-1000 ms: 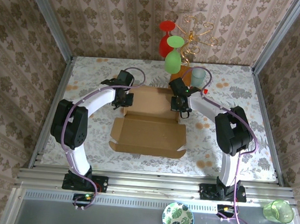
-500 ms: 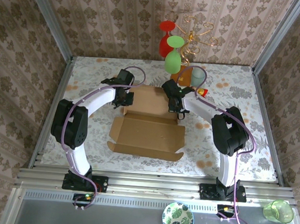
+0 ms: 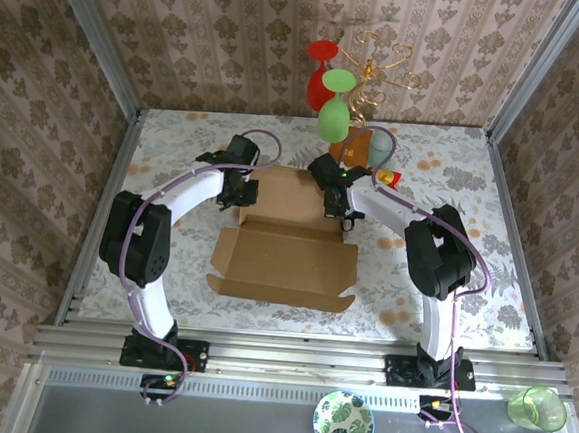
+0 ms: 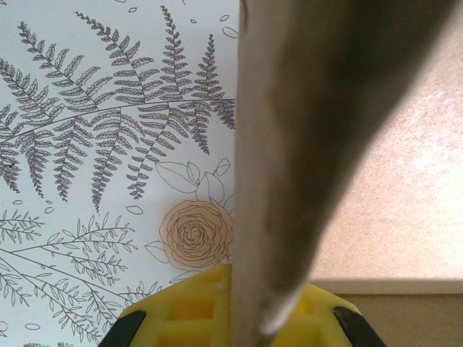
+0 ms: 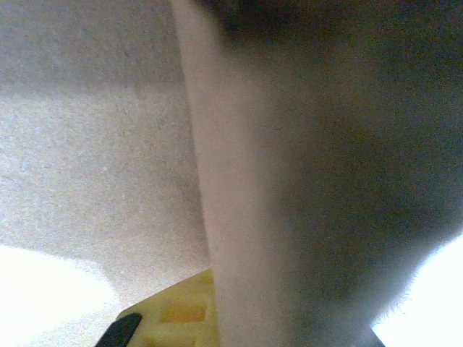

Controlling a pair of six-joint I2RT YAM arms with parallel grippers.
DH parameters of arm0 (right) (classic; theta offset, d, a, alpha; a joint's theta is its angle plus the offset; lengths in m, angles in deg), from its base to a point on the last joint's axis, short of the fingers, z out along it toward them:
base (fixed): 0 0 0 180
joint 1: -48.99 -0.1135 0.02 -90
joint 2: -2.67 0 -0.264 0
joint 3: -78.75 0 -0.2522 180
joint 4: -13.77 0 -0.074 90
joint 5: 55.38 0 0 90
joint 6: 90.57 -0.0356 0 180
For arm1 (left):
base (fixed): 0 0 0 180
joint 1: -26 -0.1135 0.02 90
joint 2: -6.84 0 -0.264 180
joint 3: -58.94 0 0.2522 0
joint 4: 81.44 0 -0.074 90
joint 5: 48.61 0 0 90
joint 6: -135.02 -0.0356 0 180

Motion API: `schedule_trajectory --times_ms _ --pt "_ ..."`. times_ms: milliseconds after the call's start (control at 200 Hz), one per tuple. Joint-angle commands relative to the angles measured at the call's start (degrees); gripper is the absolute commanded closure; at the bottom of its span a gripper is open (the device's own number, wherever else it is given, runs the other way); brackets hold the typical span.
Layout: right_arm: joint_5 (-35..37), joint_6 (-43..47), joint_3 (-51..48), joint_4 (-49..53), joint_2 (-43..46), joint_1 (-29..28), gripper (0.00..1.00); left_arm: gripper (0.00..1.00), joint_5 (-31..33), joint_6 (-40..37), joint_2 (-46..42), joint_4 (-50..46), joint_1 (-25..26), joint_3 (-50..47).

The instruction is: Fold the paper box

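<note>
The paper box (image 3: 286, 261) lies opened out in the middle of the flowered table, its front panel spread toward the arms. My left gripper (image 3: 241, 195) is at the box's back left corner. In the left wrist view its yellow fingers (image 4: 195, 303) are shut on an upright side flap (image 4: 304, 144) that stands edge-on between them. My right gripper (image 3: 340, 208) is at the back right corner, shut on the opposite flap (image 5: 289, 181). That flap hides one finger, and the other yellow finger (image 5: 173, 314) presses against it.
A gold wire rack (image 3: 377, 63) holding red and green glasses stands on a wooden base (image 3: 354, 141) just behind the box, with a pale cup (image 3: 385, 152) beside it. A leaf-patterned bowl (image 3: 343, 422) and a green cup (image 3: 537, 408) sit on the near ledge. Patterned walls close in three sides.
My right gripper has turned a little but barely moved, still holding its flap. The box's front edge has shifted slightly left. The left gripper has stayed in place.
</note>
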Motion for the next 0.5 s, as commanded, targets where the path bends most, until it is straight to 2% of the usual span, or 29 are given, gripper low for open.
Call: schedule_trajectory --times_ms 0,80,190,365,405,495 --pt "1.77 -2.12 -0.73 3.80 0.62 0.24 1.00 0.76 0.63 1.19 -0.70 -2.15 -0.21 2.27" --pt "0.85 -3.46 -1.11 3.88 1.65 0.24 1.00 0.60 0.24 2.64 -2.78 -3.52 -0.15 3.27" --pt "-0.71 -6.21 -1.87 4.54 3.35 0.53 1.00 0.48 0.41 6.59 -7.71 -5.92 -0.35 5.21" --pt "-4.88 -13.39 -3.56 6.45 5.14 1.61 1.00 0.49 5.01 15.67 -17.24 -11.80 -0.12 8.35" --pt "-5.48 -15.55 -3.95 7.04 5.47 1.85 1.00 0.45 7.73 18.82 -18.44 -15.90 0.04 10.30" --pt "-7.48 -19.88 -5.37 6.67 6.69 2.29 1.00 0.51 11.43 25.70 -18.52 -28.60 0.23 16.41"
